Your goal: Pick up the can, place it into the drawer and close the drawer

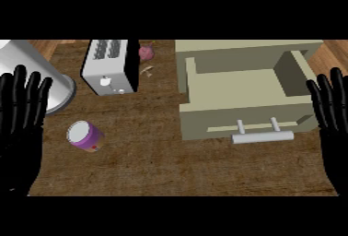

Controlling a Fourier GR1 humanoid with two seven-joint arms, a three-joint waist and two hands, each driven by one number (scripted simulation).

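Can (85, 136), purple-sided with a pale top, stood on the brown counter (170, 170) toward its left part, untouched and apart from both hands. It lay below and left of the toaster (108, 67), and well to the left of the drawer (245, 92).

Drawer: a beige unit occupying the upper right of the counter, pulled open so that its hollow interior showed from above. Nothing was visible inside it. Its front panel faced the lower edge of the view and carried a pale bar handle (262, 136) on two posts.

Left hand (24, 103): black, at the left edge of the view, fingers straight, spread and pointing upward, resting and holding nothing. Its fingertips overlapped a large grey cylindrical vessel (37, 69) at the upper left corner.

Right hand (329, 108): black, at the right edge, fingers likewise straight and upright, holding nothing; it showed just beside the drawer's right wall, though contact could not be judged.

Toaster: white and black, with its slots visible from above. A small reddish-purple vegetable (146, 51) lay just to the right of the toaster's top, with a pale scrap (147, 70) below it, too small to identify.
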